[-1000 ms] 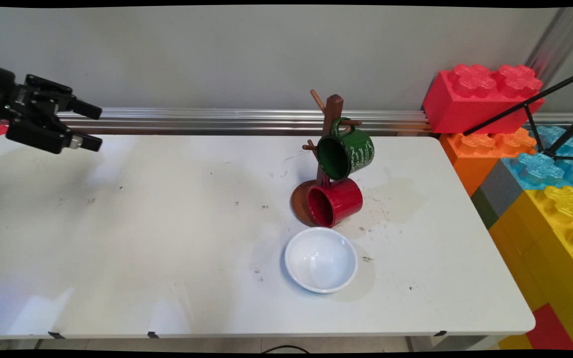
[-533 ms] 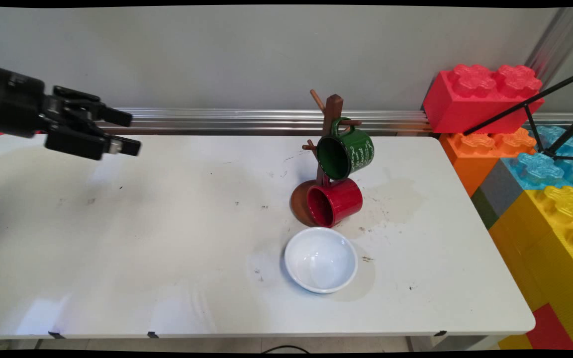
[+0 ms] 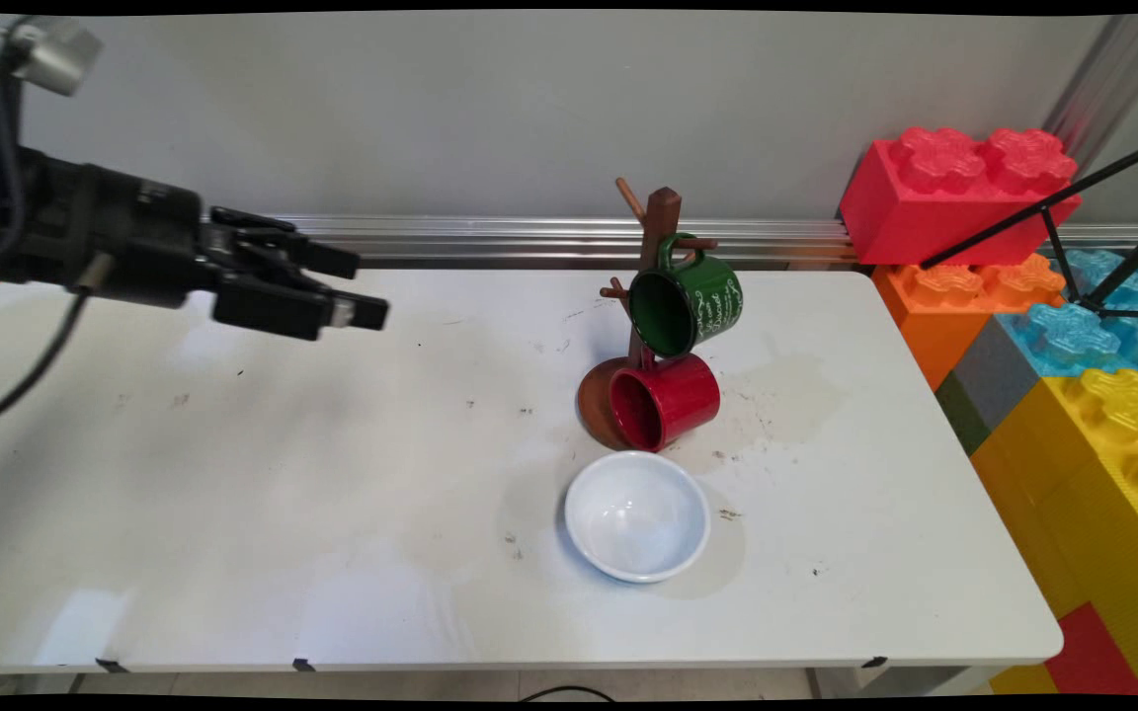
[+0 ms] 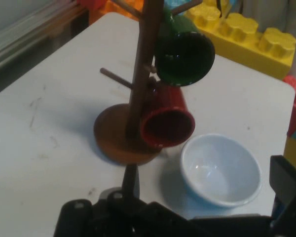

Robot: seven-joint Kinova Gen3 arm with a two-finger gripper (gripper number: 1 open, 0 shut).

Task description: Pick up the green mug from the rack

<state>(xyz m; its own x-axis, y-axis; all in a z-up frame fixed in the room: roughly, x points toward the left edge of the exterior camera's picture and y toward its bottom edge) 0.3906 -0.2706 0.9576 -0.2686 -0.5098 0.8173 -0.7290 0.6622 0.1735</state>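
Over on the left, the black gripper point(image 3: 360, 288) hangs above the white table point(image 3: 233, 513), pointing sideways toward the right. Its two fingers stand apart with a clear gap between them, and nothing sits in that gap. Black cables droop from the arm behind it. The gripper is well apart from everything standing on the table.

Moving right, past a bare stretch of scuffed tabletop, the wooden mug tree point(image 3: 661, 212) stands on its round brown base near the far edge. A green mug point(image 3: 690, 301) hangs by its handle from an upper peg, mouth tilted toward the near left. Just below it a red mug point(image 3: 668, 400) hangs low against the post, down by the base. Just in front of the red mug, a white bowl point(image 3: 638, 516) sits upright on the table.

At the far right, big toy bricks point(image 3: 959, 193) in red, orange, blue and yellow are stacked beside the table's end, with a black tripod's point(image 3: 1053, 207) legs crossing in front of them.
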